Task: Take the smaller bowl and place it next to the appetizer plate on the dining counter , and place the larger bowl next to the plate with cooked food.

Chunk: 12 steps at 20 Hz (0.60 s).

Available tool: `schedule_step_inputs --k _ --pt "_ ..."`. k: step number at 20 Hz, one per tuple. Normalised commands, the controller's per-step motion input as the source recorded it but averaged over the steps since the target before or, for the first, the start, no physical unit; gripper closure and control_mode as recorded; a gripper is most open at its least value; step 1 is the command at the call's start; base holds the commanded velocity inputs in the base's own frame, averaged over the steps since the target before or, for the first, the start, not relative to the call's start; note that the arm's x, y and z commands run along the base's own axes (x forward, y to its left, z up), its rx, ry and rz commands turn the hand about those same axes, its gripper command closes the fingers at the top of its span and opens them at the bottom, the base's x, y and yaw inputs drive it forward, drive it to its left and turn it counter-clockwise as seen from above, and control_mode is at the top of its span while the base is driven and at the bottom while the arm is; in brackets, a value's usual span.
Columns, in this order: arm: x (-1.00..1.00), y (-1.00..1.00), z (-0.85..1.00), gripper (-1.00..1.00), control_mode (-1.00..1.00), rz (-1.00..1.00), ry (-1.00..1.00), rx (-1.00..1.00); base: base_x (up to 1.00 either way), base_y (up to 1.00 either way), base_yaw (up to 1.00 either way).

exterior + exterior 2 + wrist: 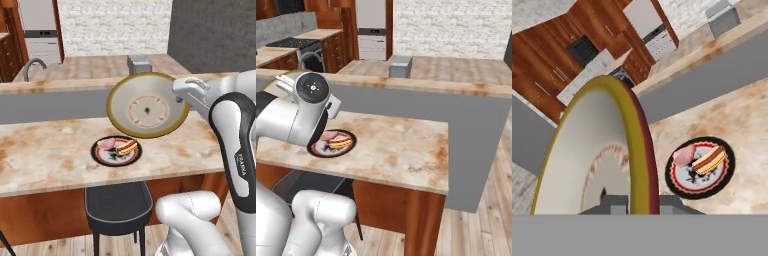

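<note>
Two-finger gripper (630, 204) nearly closed, pinching olive-gold rim of wide shallow cream bowl (146, 106); held tipped on edge, inside facing camera, above beige marbled dining counter (45, 155), near red-rimmed food plate (116, 150).

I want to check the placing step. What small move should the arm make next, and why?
Probably lower and level the larger bowl onto the dining counter beside the plate with cooked food. The gripper pinches its rim, holding it tilted in the air above the counter.

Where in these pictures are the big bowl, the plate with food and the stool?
larger bowl (147, 104), left base view, its inside near the ring motif.
plate with cooked food (116, 151), left base view, its middle.
stool (118, 204), left base view, seat top.
</note>
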Motion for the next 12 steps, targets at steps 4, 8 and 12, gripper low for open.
schedule_step_inputs --k 4,8,12 --pt "0.03 0.08 -0.06 1.00 -1.00 -0.04 0.00 0.00 0.00 0.34 -0.11" --pt "0.09 -0.02 -0.31 1.00 -1.00 -0.16 0.00 0.00 0.00 0.00 0.00" --pt "0.00 -0.33 -0.58 1.00 -1.00 -0.13 0.00 0.03 0.00 0.00 0.00"
